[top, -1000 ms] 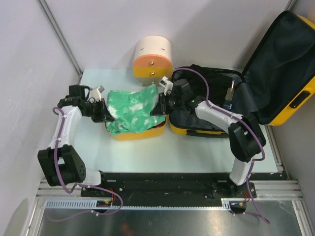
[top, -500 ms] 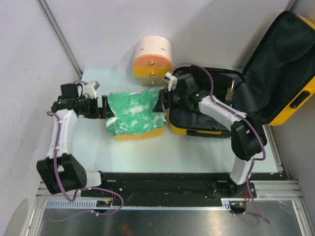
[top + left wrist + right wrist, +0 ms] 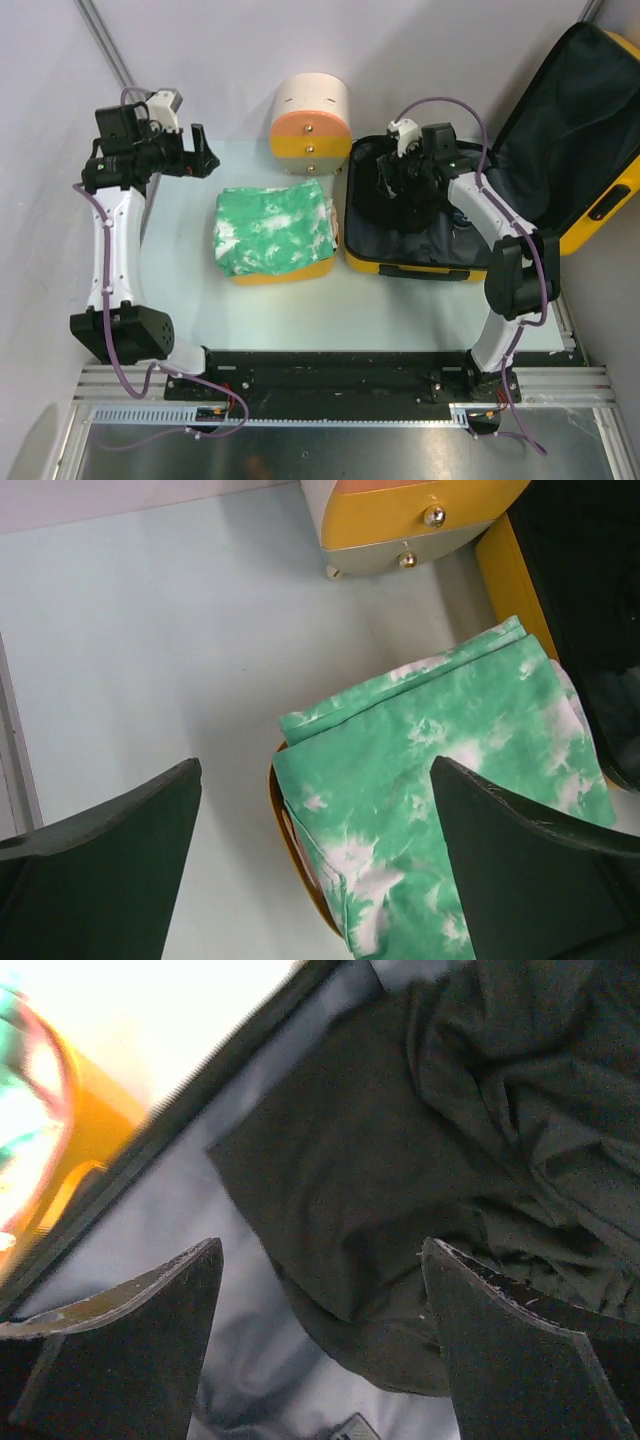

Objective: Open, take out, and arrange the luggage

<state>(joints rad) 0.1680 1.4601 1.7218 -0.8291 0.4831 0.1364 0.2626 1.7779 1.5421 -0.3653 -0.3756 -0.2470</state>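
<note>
The luggage (image 3: pixel 372 265) is found open at the right of the table (image 3: pixel 180 260), its base lying flat and its lid leaned up toward the far right. A dark garment (image 3: pixel 400 1180) is seen crumpled on the lining inside. The right gripper (image 3: pixel 388 180) is held over that interior with its jaws spread and nothing between them. Just left of the luggage, a green tie-dyed cloth (image 3: pixel 272 228) is laid folded over a yellow tub (image 3: pixel 290 273). A cream-and-orange container (image 3: pixel 310 115) is placed at the far edge. The left gripper (image 3: pixel 203 152) is held at the far left, spread wide and empty.
</note>
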